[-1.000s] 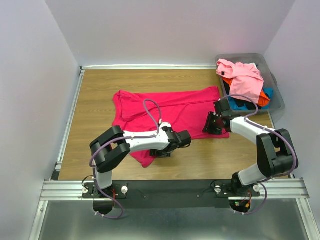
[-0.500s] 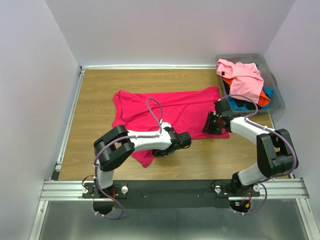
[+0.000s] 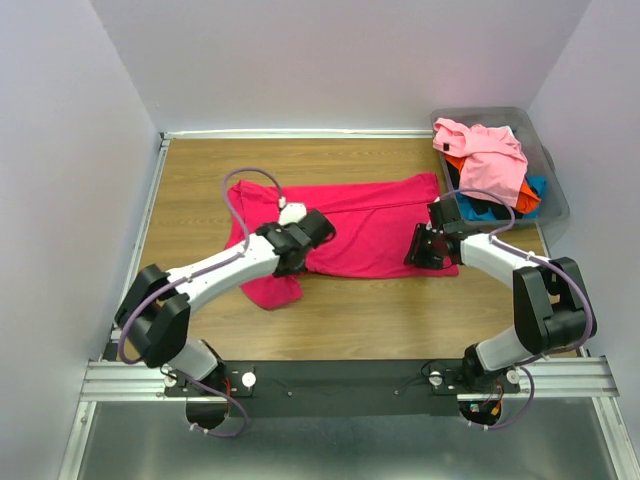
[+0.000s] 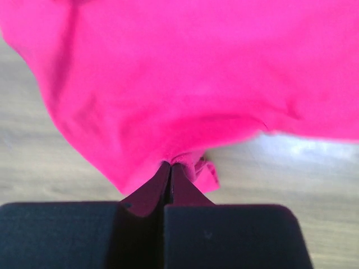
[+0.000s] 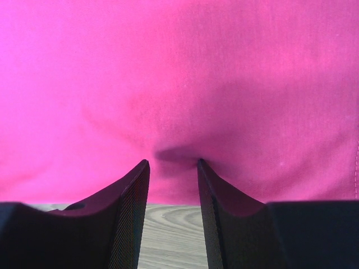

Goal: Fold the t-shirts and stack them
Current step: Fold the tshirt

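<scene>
We saw the left arm (image 3: 215,270) stretched long from its base, slanting forward and inward over the table (image 3: 200,170). The left gripper (image 4: 170,166) was clenched on a pinch of the crimson t-shirt (image 3: 370,225), over the shirt's left half. The right arm (image 3: 495,255) was folded at the elbow with its forearm angled inward. The right gripper (image 5: 173,162) rested on the shirt's near right corner, its jaws parted. The shirt lay spread across the middle of the table. The other t-shirts (image 3: 490,150) were heaped in the bin (image 3: 555,190) at the far right.
</scene>
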